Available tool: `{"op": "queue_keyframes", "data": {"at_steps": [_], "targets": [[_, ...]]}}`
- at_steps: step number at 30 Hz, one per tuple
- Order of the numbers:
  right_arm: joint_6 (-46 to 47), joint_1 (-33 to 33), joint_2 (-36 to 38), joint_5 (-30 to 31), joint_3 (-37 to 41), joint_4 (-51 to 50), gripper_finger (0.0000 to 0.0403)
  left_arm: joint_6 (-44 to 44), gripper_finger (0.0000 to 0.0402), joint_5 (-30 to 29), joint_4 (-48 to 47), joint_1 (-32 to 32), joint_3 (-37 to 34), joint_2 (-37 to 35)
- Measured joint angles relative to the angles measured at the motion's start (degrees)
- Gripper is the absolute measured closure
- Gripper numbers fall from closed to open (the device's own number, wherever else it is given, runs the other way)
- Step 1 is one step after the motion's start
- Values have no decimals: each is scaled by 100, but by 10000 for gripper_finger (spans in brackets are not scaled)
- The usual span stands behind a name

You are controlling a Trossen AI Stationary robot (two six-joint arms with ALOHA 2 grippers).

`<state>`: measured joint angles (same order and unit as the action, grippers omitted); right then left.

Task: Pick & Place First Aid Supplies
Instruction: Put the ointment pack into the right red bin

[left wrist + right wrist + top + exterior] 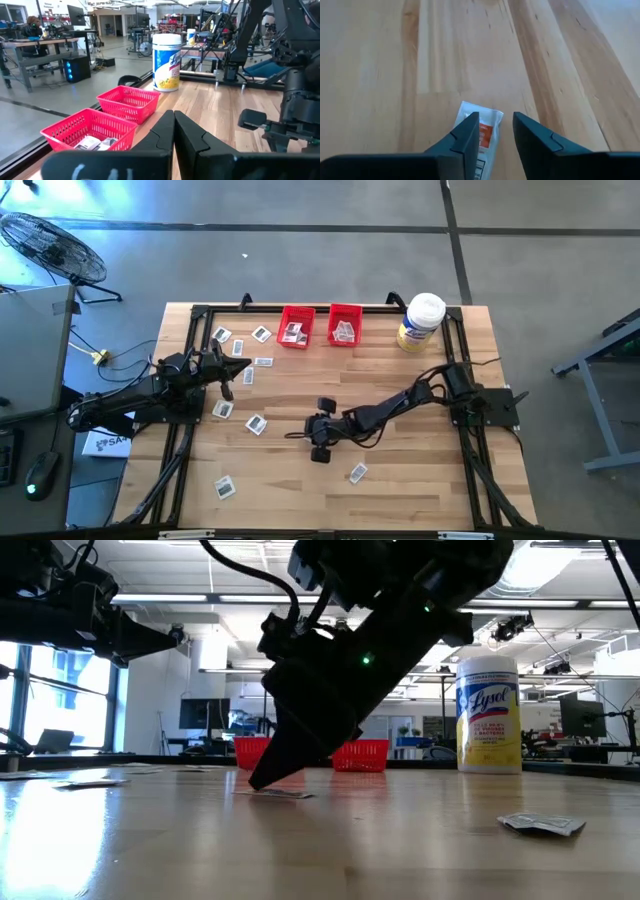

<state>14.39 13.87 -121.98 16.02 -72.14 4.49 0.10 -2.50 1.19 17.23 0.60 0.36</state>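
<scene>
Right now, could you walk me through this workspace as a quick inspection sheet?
Surface: wooden table in a black frame.
Job's things: small packets scattered on the left half, one nearer the front; more lie inside the two red bins at the back edge.
Clutter: a white-lidded wipes jar beside the bins.
Grippers: right gripper open, low over a packet with an orange patch at mid-table; left gripper shut, raised over the left side.
Cables: black cables run along the right arm.
Surroundings: a floor fan on concrete; a workshop with benches beyond.
</scene>
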Motion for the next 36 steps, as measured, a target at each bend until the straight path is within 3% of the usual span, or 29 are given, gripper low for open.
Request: {"op": "queue_keyframes", "data": {"at_steps": [13, 21, 29, 36], "targets": [[-235, -80, -165, -593, -31, 163, 342, 1, 401, 0, 0, 0, 0, -1], [-151, -128, -336, -485, -37, 128, 349, 2, 401, 0, 0, 0, 0, -1], [-42, -153, -354, -462, -28, 76, 398, 2, 401, -2, 0, 0, 0, 0], [51, -151, -310, -433, -9, 275, 401, 1, 401, -2, 0, 0, 0, -1]]}}
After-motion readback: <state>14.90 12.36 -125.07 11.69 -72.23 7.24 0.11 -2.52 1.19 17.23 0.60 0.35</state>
